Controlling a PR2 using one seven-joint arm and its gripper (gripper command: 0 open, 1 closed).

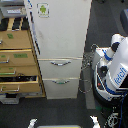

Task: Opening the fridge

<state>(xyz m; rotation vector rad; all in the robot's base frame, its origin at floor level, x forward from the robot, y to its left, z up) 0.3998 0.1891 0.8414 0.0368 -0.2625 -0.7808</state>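
Note:
The tall white fridge (60, 35) stands in the middle of the exterior view. Its large upper door bears a small green-and-white sticker (43, 9) near the top and looks shut. A dark strip runs down the door's side toward the exterior view's left. Below are two drawers with silver bar handles, the upper (60, 63) and the lower (61, 81), both shut. The white tip of a gripper shows at the bottom edge of this view, toward the left. A dark rounded shape (124, 20) at the edge on the exterior view's right may be part of an arm; I cannot tell.
A tan wooden drawer cabinet (17, 55) stands against the fridge on the exterior view's left, one lower drawer (17, 78) showing dark contents. A white-and-blue robot body (114, 67) with cables (89, 60) stands close on the exterior view's right. Dark floor (60, 110) lies in front.

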